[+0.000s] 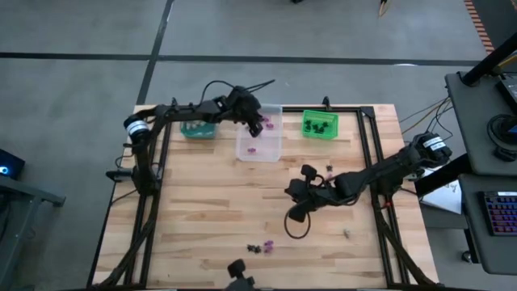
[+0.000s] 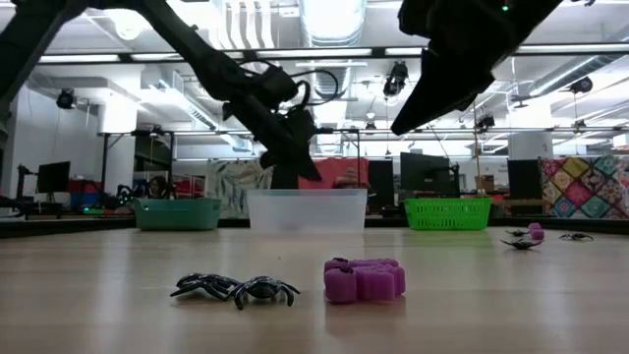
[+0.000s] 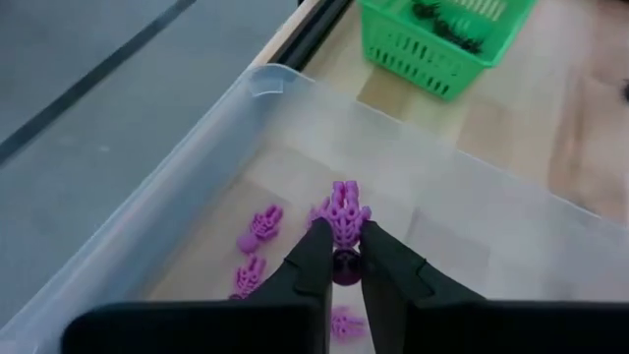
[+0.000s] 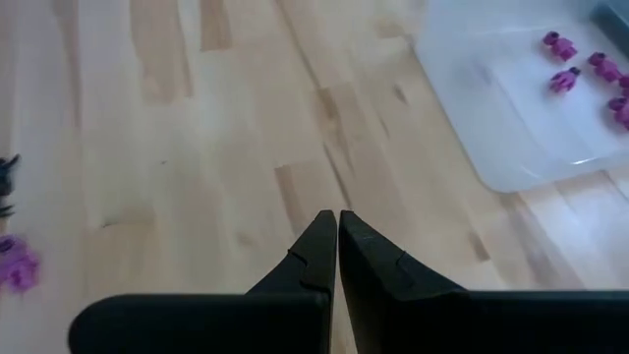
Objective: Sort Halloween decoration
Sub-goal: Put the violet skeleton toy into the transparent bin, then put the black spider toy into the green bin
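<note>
The teal bin (image 1: 198, 128) at the far left of the tabletop (image 1: 202, 218) shows only pale specks inside from above; what they are cannot be made out. At the near edge a dark object (image 1: 237, 271) is cut off by the frame.

The tabletop is pale wooden planking on a black frame, standing on a grey floor with dark lines. At table height the room behind is a workshop with ceiling strip lights, monitors and a patchwork quilt (image 2: 588, 188) at the far right.

The left gripper (image 3: 341, 258) hangs over the clear bin (image 1: 260, 141), its fingers (image 3: 314, 258) clamped on a purple skeleton-hand trinket (image 3: 346, 211). More purple trinkets (image 3: 260, 228) lie on the bin's floor beneath it. The left arm crosses above the teal bin and hides part of it.

Near the front edge lie two black spiders (image 2: 236, 288), touching each other, and just beside them a purple piece (image 2: 365, 279).

The right gripper (image 4: 337, 246) hovers above bare wood near the middle, fingers pressed together with nothing between them. A black cable loop (image 1: 296, 225) hangs below its arm.

The green basket (image 1: 320, 124) at the back holds black trinkets (image 1: 319, 125). Near the right arm lie small dark pieces (image 1: 329, 169), and one pale speck (image 1: 346, 234) sits farther forward, too small to identify.
</note>
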You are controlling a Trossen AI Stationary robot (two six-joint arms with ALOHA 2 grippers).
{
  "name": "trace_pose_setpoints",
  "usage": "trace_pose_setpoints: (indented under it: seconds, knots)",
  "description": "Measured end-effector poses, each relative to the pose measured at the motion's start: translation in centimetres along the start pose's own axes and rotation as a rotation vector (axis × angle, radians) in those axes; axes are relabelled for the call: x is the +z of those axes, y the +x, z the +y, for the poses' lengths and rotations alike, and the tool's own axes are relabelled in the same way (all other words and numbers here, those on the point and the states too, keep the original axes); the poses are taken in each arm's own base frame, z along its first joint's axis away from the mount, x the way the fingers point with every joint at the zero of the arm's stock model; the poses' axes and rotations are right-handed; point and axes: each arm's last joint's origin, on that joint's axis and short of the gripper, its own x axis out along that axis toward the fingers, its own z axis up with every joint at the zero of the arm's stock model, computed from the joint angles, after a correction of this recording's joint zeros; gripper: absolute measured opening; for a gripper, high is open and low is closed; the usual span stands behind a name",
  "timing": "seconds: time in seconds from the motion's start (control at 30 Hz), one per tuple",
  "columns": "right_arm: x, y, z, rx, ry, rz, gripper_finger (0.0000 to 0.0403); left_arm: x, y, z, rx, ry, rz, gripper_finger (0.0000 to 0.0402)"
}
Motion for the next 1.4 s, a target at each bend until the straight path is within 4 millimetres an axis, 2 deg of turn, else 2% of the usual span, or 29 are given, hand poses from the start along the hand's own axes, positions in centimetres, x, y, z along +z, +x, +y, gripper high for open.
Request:
trace_pose_setpoints:
  seconds: [0.2, 0.33, 0.53, 0.7, 0.9, 1.0, 1.2, 1.4]
  knots:
    - [0.1, 0.1, -0.3, -0.006, 0.028, -0.003, 0.0009, 0.2, 1.1, 0.2, 0.025, 0.001, 0.078, 0.0066]
    - [0.1, 0.1, -0.2, -0.003, 0.035, -0.002, 0.0009, 0.3, 1.2, 0.2, 0.026, 0.000, 0.091, 0.0101]
    - [-0.4, 0.3, -0.3, -0.009, -0.016, 0.012, 0.0009, 0.5, 1.1, -0.5, -0.024, -0.010, 0.081, 0.0126]
    - [-1.2, 0.8, -0.9, -0.029, 0.005, 0.038, 0.0009, 1.2, 0.2, -3.5, -0.216, 0.003, 0.046, 0.0125]
    - [-1.4, 0.9, -1.0, 0.016, 0.022, 0.071, 0.0009, 2.6, -2.6, -7.9, -0.233, 0.074, -0.017, 0.0109]
    - [-0.5, 0.6, -1.4, 0.049, -0.004, 0.065, 0.0009, 2.8, -4.6, -9.9, -0.185, 0.109, -0.059, 0.0102]
    - [1.1, -0.5, -2.2, 0.141, 0.008, 0.055, 0.0009, 1.7, -8.5, -13.3, -0.192, 0.158, -0.138, 0.0098]
    - [1.3, -1.2, -2.5, 0.153, 0.008, 0.051, 0.0009, -1.4, -11.0, -16.5, -0.302, 0.210, -0.234, 0.0098]
